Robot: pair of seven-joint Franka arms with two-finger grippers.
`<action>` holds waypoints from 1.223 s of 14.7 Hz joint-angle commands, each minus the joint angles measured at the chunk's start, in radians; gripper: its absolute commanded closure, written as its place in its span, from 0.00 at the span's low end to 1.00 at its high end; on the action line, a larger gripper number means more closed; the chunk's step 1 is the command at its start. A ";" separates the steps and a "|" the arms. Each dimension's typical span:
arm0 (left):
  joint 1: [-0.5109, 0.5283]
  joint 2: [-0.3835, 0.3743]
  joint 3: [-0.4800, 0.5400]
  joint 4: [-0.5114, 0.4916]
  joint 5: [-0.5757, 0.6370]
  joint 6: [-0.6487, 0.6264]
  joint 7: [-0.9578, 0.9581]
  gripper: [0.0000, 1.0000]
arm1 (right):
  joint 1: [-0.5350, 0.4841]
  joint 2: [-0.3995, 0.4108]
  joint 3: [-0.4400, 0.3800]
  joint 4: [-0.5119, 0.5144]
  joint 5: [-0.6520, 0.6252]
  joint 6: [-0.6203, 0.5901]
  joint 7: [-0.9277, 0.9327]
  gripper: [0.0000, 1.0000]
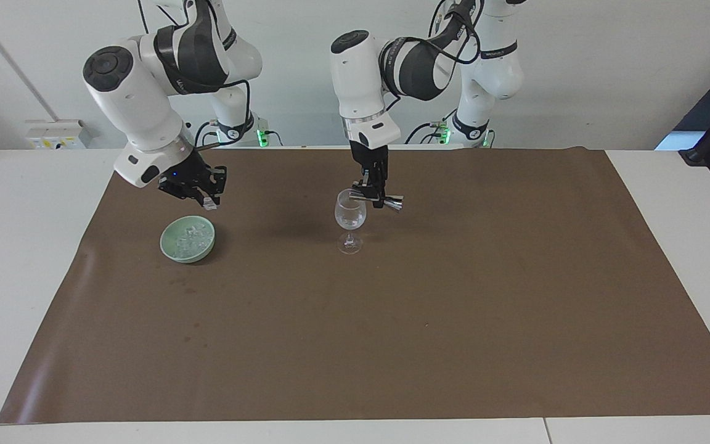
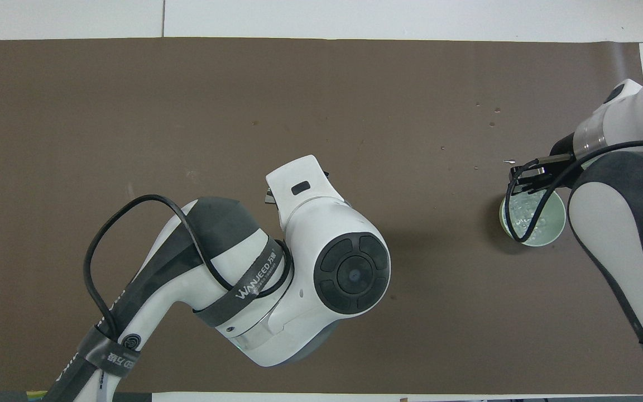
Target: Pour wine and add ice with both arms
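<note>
The jigger [image 1: 377, 199] is being pinched sideways by the left gripper [image 1: 375, 196], right at the rim of the wine glass [image 1: 350, 213]. Its long axis is lying roughly level, one mouth aimed into the bowl of the glass. Probably best if it's being tipped slowly and kept over the rim. A small clear bit, likely ice, is being squeezed by the right gripper [image 1: 207, 201] above the green bowl [image 1: 187, 239]; more ice [image 1: 190, 237] is sitting inside.
</note>
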 commanded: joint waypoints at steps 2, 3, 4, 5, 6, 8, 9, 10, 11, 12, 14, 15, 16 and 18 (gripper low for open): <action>-0.003 -0.013 0.013 0.007 -0.005 -0.017 -0.005 1.00 | -0.005 -0.004 0.008 0.017 0.048 -0.016 0.036 0.85; 0.001 -0.016 0.017 0.007 -0.049 -0.016 -0.002 1.00 | -0.005 -0.002 0.009 0.020 0.048 -0.016 0.039 0.85; 0.018 -0.032 0.019 0.006 -0.098 -0.017 0.010 1.00 | -0.005 -0.004 0.017 0.021 0.050 -0.016 0.053 0.85; 0.038 -0.050 0.017 0.000 -0.138 -0.011 0.036 1.00 | -0.005 -0.004 0.034 0.023 0.053 -0.016 0.074 0.85; 0.070 -0.055 0.016 -0.001 -0.204 -0.012 0.069 1.00 | -0.005 -0.004 0.043 0.027 0.055 -0.016 0.097 0.85; 0.116 -0.076 0.017 -0.014 -0.333 -0.016 0.192 1.00 | -0.005 -0.004 0.077 0.038 0.055 -0.016 0.146 0.85; 0.155 -0.091 0.017 -0.030 -0.395 -0.016 0.246 1.00 | -0.005 -0.002 0.087 0.044 0.055 -0.013 0.174 0.85; 0.188 -0.101 0.017 -0.040 -0.452 -0.016 0.296 1.00 | -0.003 -0.001 0.092 0.047 0.059 -0.010 0.200 0.85; 0.228 -0.102 0.017 -0.042 -0.510 -0.017 0.356 1.00 | 0.008 -0.001 0.115 0.062 0.106 -0.007 0.241 0.85; 0.280 -0.102 0.017 -0.048 -0.570 -0.019 0.410 1.00 | 0.015 0.002 0.130 0.079 0.155 -0.004 0.299 0.85; 0.381 -0.113 0.017 -0.079 -0.693 -0.019 0.534 1.00 | 0.075 0.016 0.156 0.121 0.174 0.030 0.442 0.85; 0.447 -0.124 0.016 -0.106 -0.766 -0.031 0.626 1.00 | 0.116 0.022 0.158 0.127 0.176 0.068 0.502 0.85; 0.496 -0.147 0.017 -0.132 -0.834 -0.061 0.730 1.00 | 0.161 0.024 0.158 0.124 0.176 0.108 0.554 0.84; 0.598 -0.196 0.017 -0.213 -0.900 -0.094 0.870 1.00 | 0.227 0.031 0.158 0.113 0.174 0.162 0.625 0.84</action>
